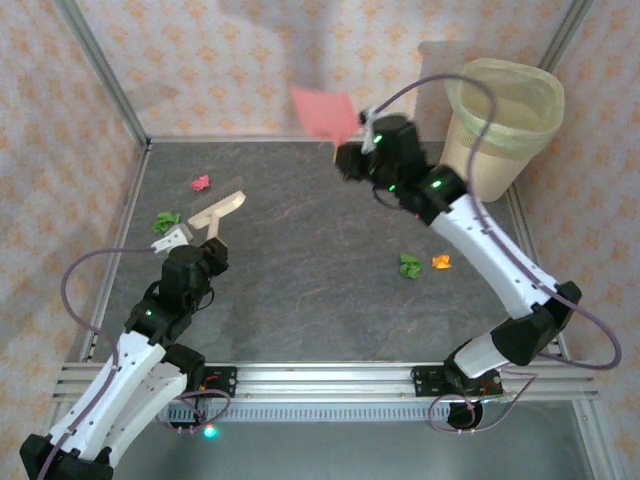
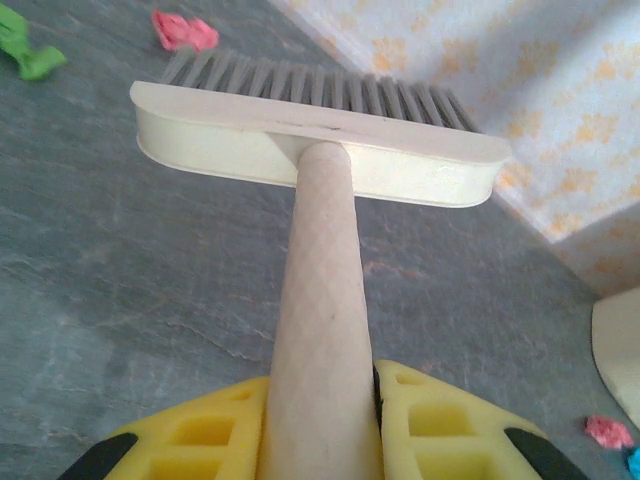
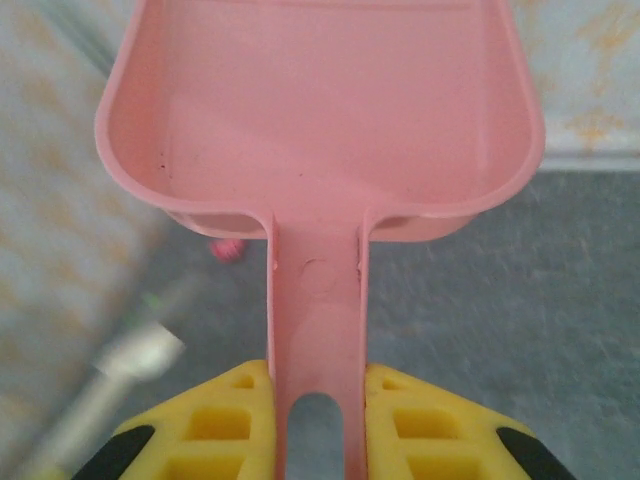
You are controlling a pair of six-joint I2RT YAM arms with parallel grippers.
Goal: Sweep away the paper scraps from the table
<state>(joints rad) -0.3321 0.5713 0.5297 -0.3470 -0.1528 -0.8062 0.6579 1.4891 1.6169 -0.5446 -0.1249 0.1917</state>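
My left gripper (image 1: 207,238) (image 2: 322,425) is shut on the cream handle of a brush (image 1: 221,208) (image 2: 318,150), whose bristles are held up above the table (image 1: 300,290) at the left. Paper scraps lie nearby: a pink one (image 1: 201,182) (image 2: 183,30) just past the brush head and a green one (image 1: 166,221) (image 2: 28,50) to its left. A green scrap (image 1: 410,266) and an orange scrap (image 1: 441,262) lie right of centre. My right gripper (image 1: 352,152) (image 3: 317,420) is shut on the handle of a pink dustpan (image 1: 325,112) (image 3: 320,110), held up in the air at the back.
A cream bin (image 1: 503,120) with a green liner stands in the back right corner. Aluminium rails edge the table, with patterned walls behind. In the left wrist view, a pink scrap (image 2: 608,431) and a blue scrap (image 2: 634,462) lie at the lower right.
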